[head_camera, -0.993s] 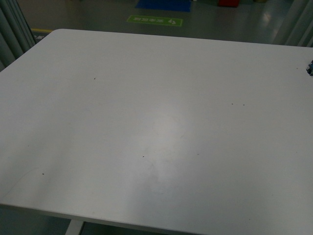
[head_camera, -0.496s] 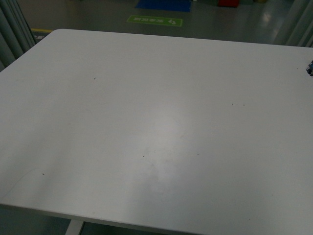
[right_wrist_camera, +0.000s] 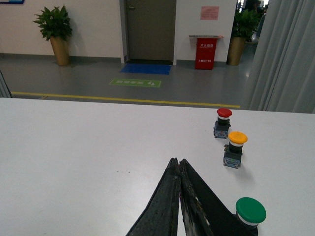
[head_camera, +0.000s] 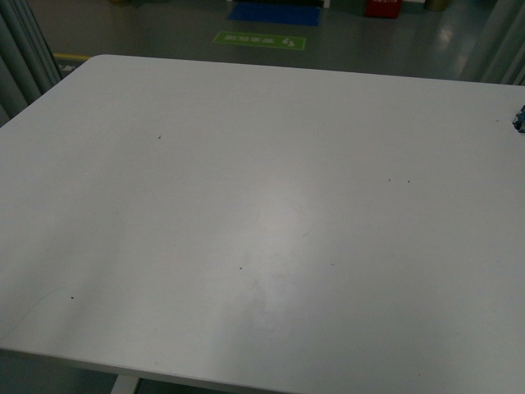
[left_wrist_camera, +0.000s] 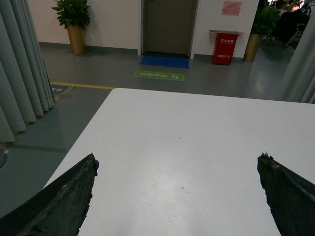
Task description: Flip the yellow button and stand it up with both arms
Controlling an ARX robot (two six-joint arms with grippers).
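Note:
In the right wrist view the yellow button (right_wrist_camera: pixel 235 149) stands upright on the white table (right_wrist_camera: pixel 88 147), yellow-orange cap up, blue-grey body down. My right gripper (right_wrist_camera: pixel 177 162) is shut with nothing in it, its tips a short way from the button and not touching it. In the left wrist view my left gripper (left_wrist_camera: pixel 178 164) is open above bare tabletop (left_wrist_camera: pixel 187 147), its two black fingers (left_wrist_camera: pixel 74 191) far apart and nothing between them. In the front view neither arm shows, and the yellow button cannot be made out there.
A red-capped button (right_wrist_camera: pixel 223 122) stands just beyond the yellow one, and a green-capped button (right_wrist_camera: pixel 250 212) sits beside my right fingers. A small blue object (head_camera: pixel 519 120) peeks in at the table's right edge. Grey curtains (left_wrist_camera: pixel 22 83) hang left of the table; floor lies beyond its far edge.
The front view has shifted slightly: the table's far edge and its specks sit a little lower in the picture. Nothing on the table has moved.

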